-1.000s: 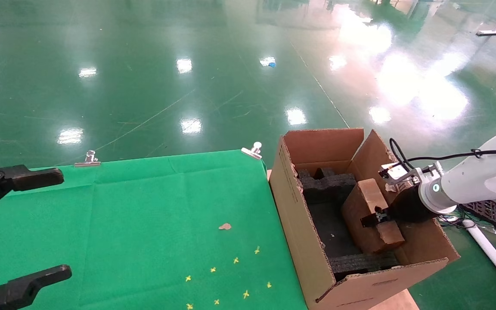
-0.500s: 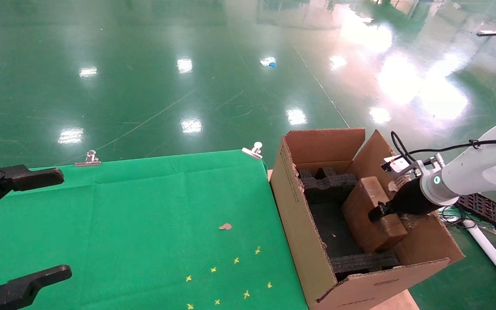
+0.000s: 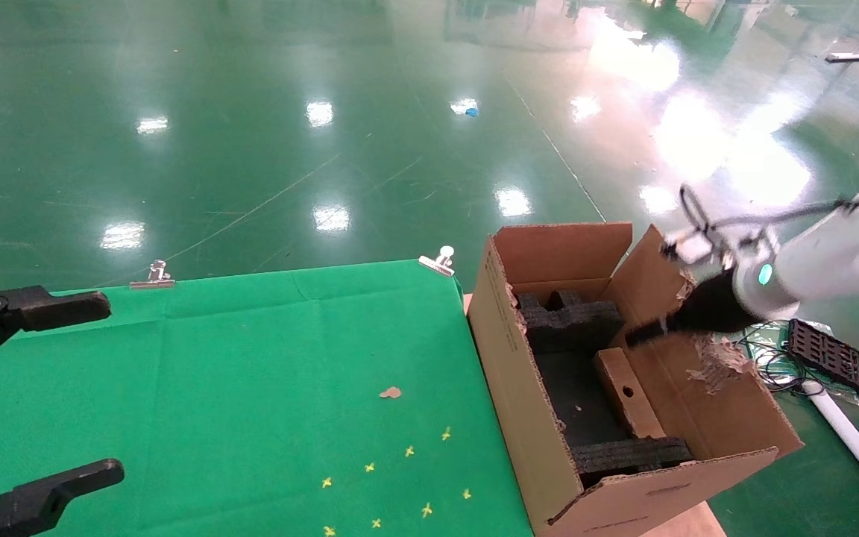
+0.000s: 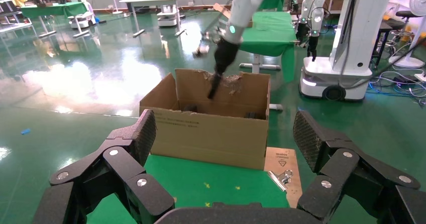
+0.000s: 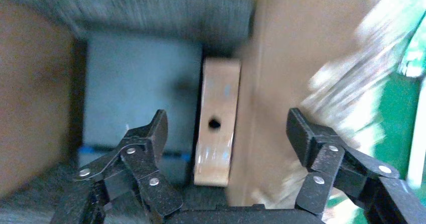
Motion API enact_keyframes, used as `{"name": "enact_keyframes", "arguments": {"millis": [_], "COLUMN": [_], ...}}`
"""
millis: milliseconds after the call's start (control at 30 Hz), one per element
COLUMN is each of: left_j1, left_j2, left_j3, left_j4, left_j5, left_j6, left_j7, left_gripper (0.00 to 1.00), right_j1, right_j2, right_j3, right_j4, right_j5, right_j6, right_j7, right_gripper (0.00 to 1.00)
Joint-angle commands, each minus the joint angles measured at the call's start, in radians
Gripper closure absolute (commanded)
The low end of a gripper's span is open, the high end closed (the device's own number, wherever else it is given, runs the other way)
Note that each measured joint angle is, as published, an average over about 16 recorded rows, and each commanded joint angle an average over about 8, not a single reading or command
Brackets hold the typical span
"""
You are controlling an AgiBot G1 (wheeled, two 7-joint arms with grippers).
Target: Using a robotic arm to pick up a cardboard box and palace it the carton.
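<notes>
The cardboard box (image 3: pixel 627 391) stands on its narrow edge inside the carton (image 3: pixel 526 418), against the carton's right wall, with its round-holed face up; black foam blocks (image 3: pixel 564 321) lie at the far and near ends. The right gripper (image 3: pixel 642 333) on the robotic arm (image 3: pixel 832 261) hangs above the carton's torn right flap, its fingers spread wide and holding nothing, as the right wrist view shows with the box (image 5: pixel 217 128) lying free below. The placing looks done. To finish well, the arm should lift straight up and clear the ragged flap without snagging it. The left gripper (image 3: pixel 34 395) sits parked over the green cloth (image 3: pixel 250 388), wide apart.
</notes>
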Motion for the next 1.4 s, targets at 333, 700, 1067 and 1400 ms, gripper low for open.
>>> {"name": "enact_keyframes", "arguments": {"millis": [333, 700, 1067, 1400], "left_j1": [0.0, 0.0, 0.0, -0.001], "left_j2": [0.0, -0.001, -0.001, -0.001], "left_j3": [0.001, 0.001, 0.002, 0.002], "left_j4": [0.0, 0.0, 0.001, 0.001], "left_j5": [0.0, -0.001, -0.001, -0.001], "left_j6": [0.0, -0.001, 0.0, -0.001], "left_j7": [0.0, 0.001, 0.001, 0.001], "left_gripper": [0.0, 0.0, 0.0, 0.0], "right_j1": [0.242, 0.302, 0.163, -0.018], "right_j2": [0.082, 0.243, 0.259, 0.249], "right_j3": [0.024, 0.065, 0.21, 0.392], "right_j4": [0.164, 0.466, 0.583, 0.684], "right_j5": [-0.003, 0.04, 0.133, 0.248], "right_j6": [-0.047, -0.042, -0.083, -0.149], "right_j7": [-0.062, 0.013, -0.068, -0.183], "right_gripper": [0.0, 0.0, 0.0, 0.0]}}
